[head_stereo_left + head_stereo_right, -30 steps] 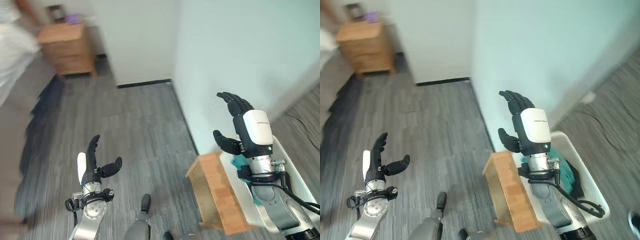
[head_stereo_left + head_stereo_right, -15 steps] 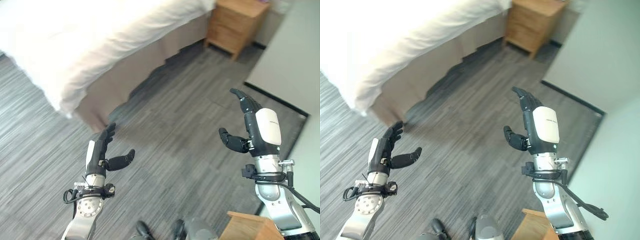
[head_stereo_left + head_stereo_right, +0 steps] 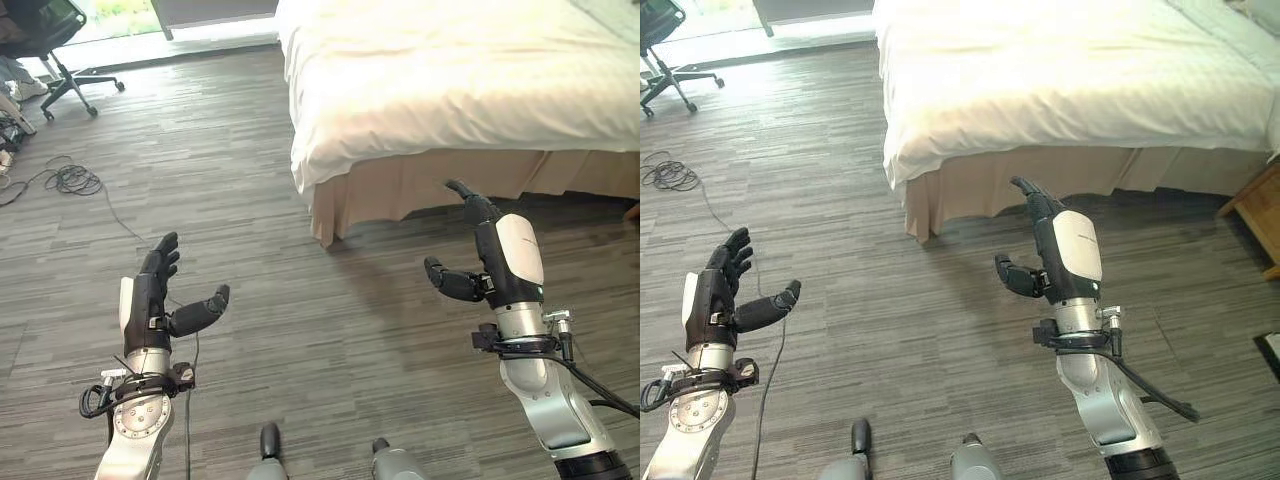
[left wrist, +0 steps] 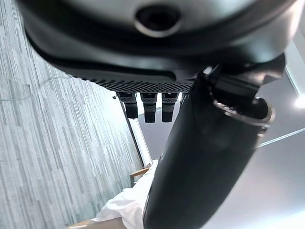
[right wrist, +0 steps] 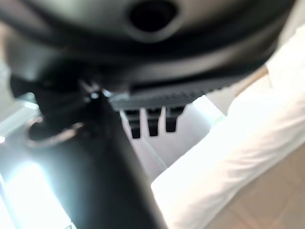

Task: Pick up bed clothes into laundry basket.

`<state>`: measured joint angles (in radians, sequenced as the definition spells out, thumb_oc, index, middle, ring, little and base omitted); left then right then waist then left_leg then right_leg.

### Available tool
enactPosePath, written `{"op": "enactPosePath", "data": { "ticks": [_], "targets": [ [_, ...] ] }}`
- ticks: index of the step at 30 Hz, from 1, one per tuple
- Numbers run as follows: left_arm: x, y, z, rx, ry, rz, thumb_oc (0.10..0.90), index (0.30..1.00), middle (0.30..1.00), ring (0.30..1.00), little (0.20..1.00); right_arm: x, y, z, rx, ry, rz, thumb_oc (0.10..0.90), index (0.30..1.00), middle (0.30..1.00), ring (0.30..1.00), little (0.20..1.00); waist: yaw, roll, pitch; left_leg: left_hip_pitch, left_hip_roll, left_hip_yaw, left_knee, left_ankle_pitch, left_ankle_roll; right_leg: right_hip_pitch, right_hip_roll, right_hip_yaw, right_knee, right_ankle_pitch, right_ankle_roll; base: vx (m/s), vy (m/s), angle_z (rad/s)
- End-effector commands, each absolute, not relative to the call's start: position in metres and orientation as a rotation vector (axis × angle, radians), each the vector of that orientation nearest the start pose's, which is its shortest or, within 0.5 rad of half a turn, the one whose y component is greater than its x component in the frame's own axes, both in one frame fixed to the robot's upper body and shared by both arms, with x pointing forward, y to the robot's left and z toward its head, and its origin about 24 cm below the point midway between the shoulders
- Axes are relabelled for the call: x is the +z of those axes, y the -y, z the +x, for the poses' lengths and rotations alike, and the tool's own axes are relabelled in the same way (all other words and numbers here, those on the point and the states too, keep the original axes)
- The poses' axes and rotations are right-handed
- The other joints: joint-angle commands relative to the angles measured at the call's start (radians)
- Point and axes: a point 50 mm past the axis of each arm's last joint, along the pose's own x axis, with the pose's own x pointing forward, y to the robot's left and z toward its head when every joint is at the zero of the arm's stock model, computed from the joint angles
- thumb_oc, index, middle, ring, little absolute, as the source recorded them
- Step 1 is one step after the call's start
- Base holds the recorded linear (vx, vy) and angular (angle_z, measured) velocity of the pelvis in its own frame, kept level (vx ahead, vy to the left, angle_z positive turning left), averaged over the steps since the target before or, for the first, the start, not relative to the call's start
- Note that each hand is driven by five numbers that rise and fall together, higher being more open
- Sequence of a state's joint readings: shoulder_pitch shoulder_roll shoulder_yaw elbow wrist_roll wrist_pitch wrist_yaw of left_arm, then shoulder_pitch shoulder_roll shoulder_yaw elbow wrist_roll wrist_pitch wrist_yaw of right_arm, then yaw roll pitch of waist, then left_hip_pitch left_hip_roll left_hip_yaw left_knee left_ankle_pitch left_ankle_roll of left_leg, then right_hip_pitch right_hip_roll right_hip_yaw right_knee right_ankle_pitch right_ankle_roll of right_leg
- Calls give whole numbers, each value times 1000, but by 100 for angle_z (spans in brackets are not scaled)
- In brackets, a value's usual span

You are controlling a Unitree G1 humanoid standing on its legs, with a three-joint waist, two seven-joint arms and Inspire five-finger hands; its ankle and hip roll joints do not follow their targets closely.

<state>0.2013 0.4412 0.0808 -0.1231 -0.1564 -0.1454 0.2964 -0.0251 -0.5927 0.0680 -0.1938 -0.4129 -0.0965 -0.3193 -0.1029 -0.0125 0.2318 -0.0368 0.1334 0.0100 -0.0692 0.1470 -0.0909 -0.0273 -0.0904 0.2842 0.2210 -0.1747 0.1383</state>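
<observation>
- Reaching up over bare floor, the left hand [image 3: 152, 300] has its fingers straight and spread, thumb out to the side, and holds nothing and touches nothing.
- On the other side, the right hand [image 3: 497, 262] is raised with fingers extended toward the bed and thumb [image 3: 452, 281] sticking out sideways; it is empty too and clear of the bedding.
- From the left wrist view, the fingers [image 4: 149, 106] show as a short straight row past the dark palm, with nothing between them and the thumb.
- From the right wrist view, the fingers [image 5: 148, 119] likewise stand in a straight row, with white bedding beyond them.
- White bed clothes [image 3: 450, 80] lie spread over the bed, smooth on top and hanging over its near edge and corner.
- A beige bed skirt [image 3: 420, 190] hangs below them down to the grey plank floor [image 3: 300, 330].
- Both hands are apart from the bed, the right one nearer to it.
- An office chair [image 3: 50, 40] stands at the far left, and a loose cable [image 3: 65, 180] lies coiled on the floor near it.
- A wooden nightstand [image 3: 1260, 215] shows at the right edge beside the bed.
</observation>
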Motion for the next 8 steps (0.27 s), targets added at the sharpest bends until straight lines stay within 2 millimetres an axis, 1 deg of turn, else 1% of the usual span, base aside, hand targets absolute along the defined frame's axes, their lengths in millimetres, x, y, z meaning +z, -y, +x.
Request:
{"op": "enactPosePath", "data": {
  "ticks": [1,3,8],
  "targets": [
    [124,-270,211,346,394,392,800,900,900,900,900,174,206,248,-207,695,-852,800,900,900,900,900,-11,-59,-71,106,-82,103,3,-208,55,11,-37,5,-177,147,19,25,-44,1],
    [116,-277,212,351,337,424,800,900,900,900,900,171,209,249,-200,667,-846,800,900,900,900,900,-9,-60,-80,103,-74,103,-7,-191,45,27,-46,-12,-204,147,17,-1,-60,5],
    [109,-284,208,368,291,412,800,900,900,900,900,171,210,245,-187,663,-850,800,900,900,900,900,-11,-61,-88,93,-68,98,-18,-177,34,40,-55,-44,-241,149,14,-11,-35,7]
  ]
}}
